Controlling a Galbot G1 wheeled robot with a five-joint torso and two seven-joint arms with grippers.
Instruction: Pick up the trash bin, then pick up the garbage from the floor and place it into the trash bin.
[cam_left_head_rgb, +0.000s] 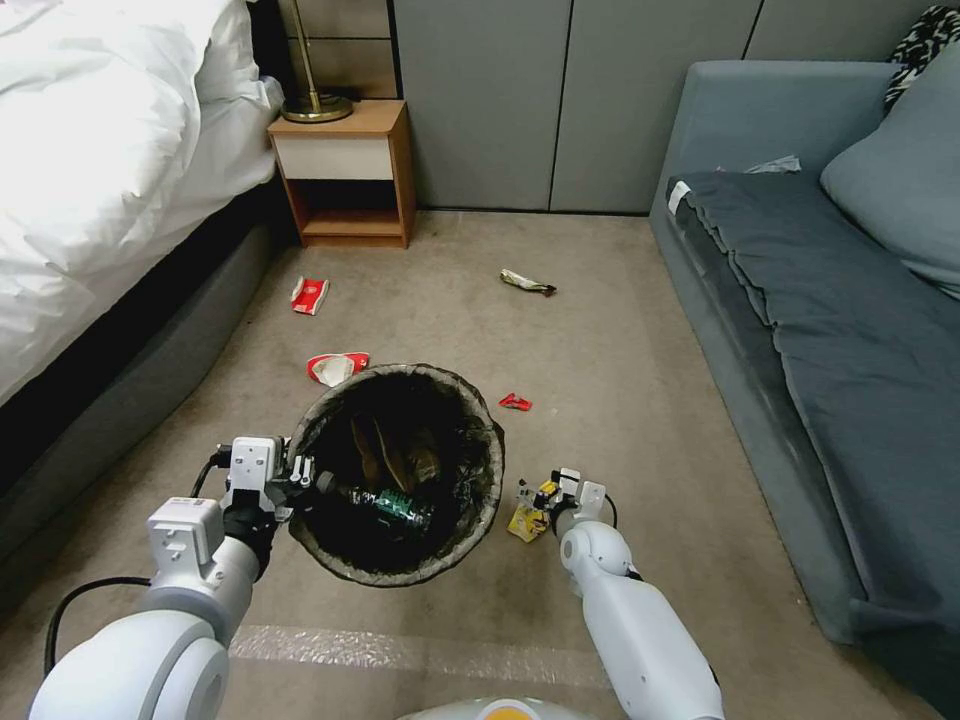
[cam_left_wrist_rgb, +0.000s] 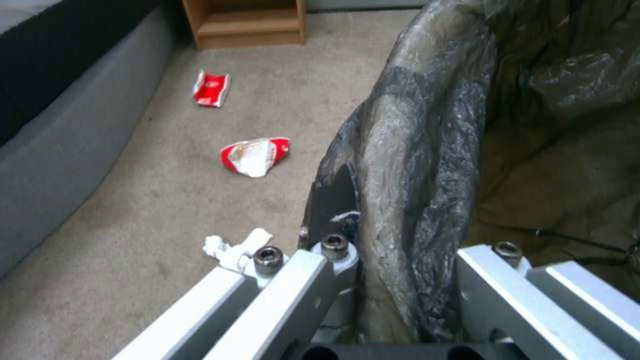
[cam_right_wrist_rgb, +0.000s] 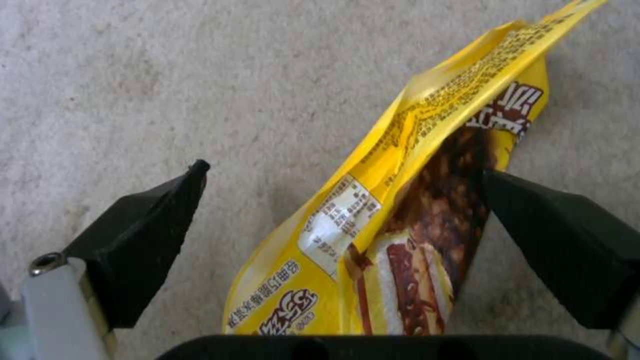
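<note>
The trash bin (cam_left_head_rgb: 494, 478), lined with a dark bag, is held at its near-left rim by my left gripper (cam_left_head_rgb: 297, 473), shut on that rim (cam_left_wrist_rgb: 413, 175). Inside lie a clear bottle with a green label (cam_left_head_rgb: 392, 506) and brownish wrappers. My right gripper (cam_left_head_rgb: 537, 497) is low over the carpet just right of the bin, open, with its black fingers (cam_right_wrist_rgb: 147, 240) on either side of a yellow snack wrapper (cam_right_wrist_rgb: 400, 215); one finger touches the wrapper's edge. More garbage lies on the floor: two red-and-white packages (cam_left_head_rgb: 309, 295) (cam_left_head_rgb: 337, 367), a small red scrap (cam_left_head_rgb: 515, 402), a wrapper (cam_left_head_rgb: 527, 283) and white paper (cam_left_wrist_rgb: 235, 246).
A bed (cam_left_head_rgb: 100, 180) runs along the left and a grey sofa (cam_left_head_rgb: 820, 330) along the right. A wooden nightstand (cam_left_head_rgb: 345, 170) with a lamp base stands at the back wall. Open carpet lies between them, beyond the bin.
</note>
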